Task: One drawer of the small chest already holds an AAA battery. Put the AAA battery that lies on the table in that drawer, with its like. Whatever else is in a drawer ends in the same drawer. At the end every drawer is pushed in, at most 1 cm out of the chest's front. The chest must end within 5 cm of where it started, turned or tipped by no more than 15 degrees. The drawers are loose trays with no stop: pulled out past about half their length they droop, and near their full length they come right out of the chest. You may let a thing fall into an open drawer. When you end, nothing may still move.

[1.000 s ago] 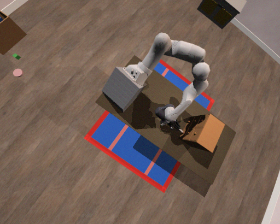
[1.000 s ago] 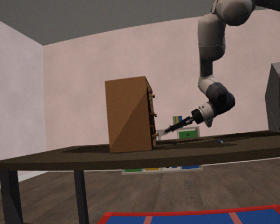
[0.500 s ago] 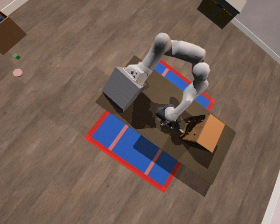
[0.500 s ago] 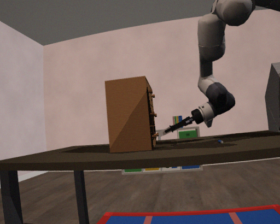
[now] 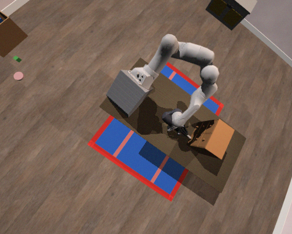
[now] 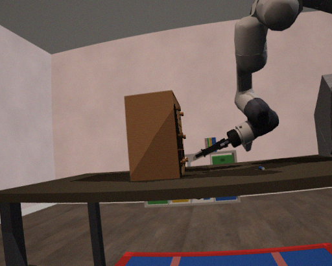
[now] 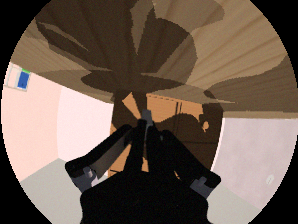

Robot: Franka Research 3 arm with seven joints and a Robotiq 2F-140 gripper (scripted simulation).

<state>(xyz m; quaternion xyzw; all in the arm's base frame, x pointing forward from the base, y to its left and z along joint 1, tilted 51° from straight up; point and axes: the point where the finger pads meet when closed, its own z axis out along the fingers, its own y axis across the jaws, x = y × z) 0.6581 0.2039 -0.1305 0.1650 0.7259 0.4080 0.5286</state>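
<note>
The small wooden chest (image 5: 213,138) stands upright on the dark table, also in the side view (image 6: 154,136). Its drawer fronts with small knobs (image 6: 183,135) face my arm and all look pushed in. My gripper (image 6: 196,156) is shut and empty, pointing at the lowest drawer's front, with its tips just short of it. It also shows in the overhead view (image 5: 187,136) and the wrist view (image 7: 143,121). The AAA battery (image 6: 261,168), small, blue and white, lies on the table behind the gripper, away from the chest.
The grey base block (image 5: 128,92) of my arm stands at the table's far end, also in the side view (image 6: 329,113). A blue and red mat (image 5: 138,155) lies on the floor under the table. The table's edge runs well behind the chest.
</note>
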